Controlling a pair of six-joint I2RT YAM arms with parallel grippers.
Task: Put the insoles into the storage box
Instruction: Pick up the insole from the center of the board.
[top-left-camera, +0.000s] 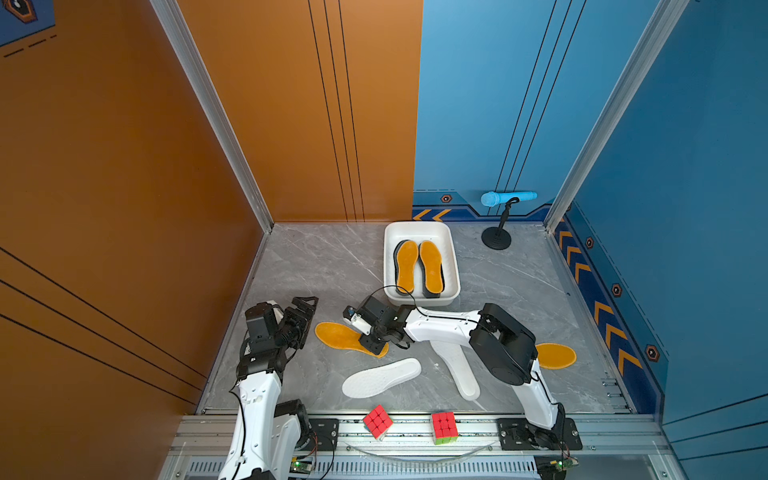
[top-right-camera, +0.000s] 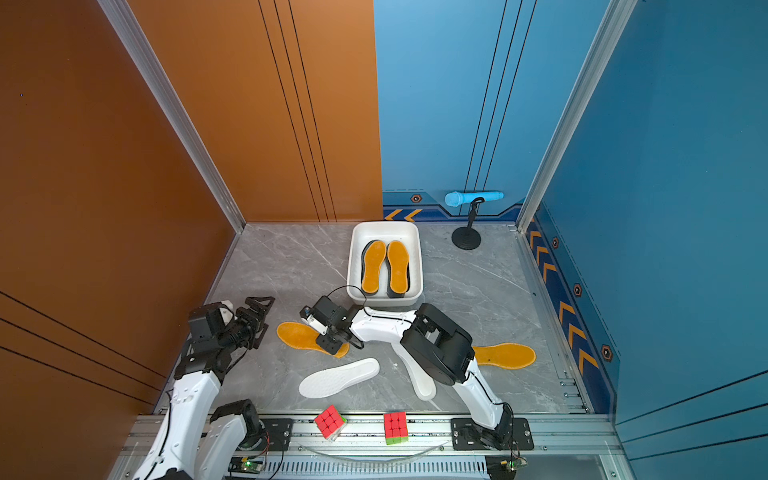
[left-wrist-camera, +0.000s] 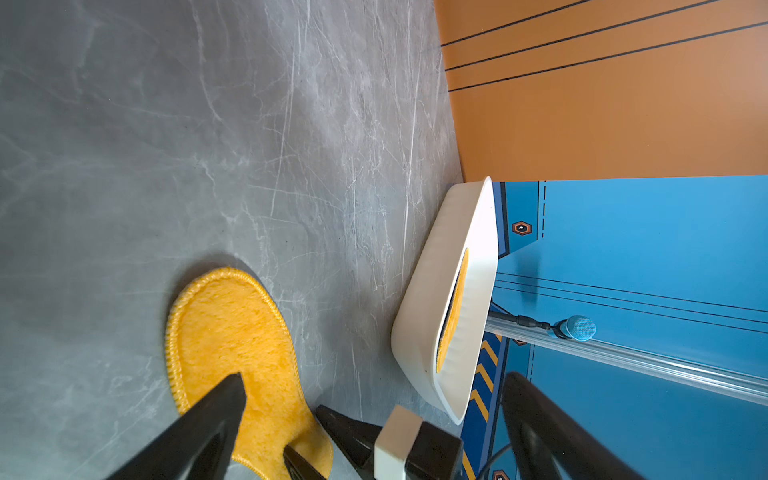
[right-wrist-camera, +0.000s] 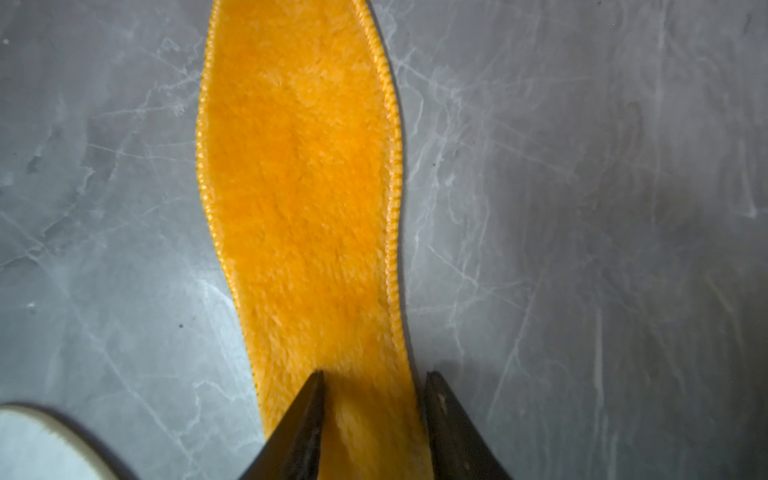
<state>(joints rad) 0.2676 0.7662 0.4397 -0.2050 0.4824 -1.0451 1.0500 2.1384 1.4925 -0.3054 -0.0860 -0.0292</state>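
The white storage box (top-left-camera: 422, 226) stands at the back of the table and holds two orange-yellow insoles (top-left-camera: 406, 266) lying on darker ones. A third orange insole (top-left-camera: 338, 336) lies flat at front left. My right gripper (right-wrist-camera: 374, 374) is down over its heel, partly open and closing, with one fingertip on the fuzz and the other at its edge. My left gripper (top-left-camera: 306, 305) hovers wide open and empty beside that insole's toe (left-wrist-camera: 232, 328). Another orange insole (top-left-camera: 557, 356) lies at the right, partly behind the right arm. Two white insoles (top-left-camera: 382, 378) (top-left-camera: 459, 370) lie near the front.
Two Rubik's cubes (top-left-camera: 378, 420) (top-left-camera: 444, 427) sit on the front rail. A blue microphone (top-left-camera: 508, 198) on a black stand is at the back right, beside the box. Orange and blue walls close in the table on three sides.
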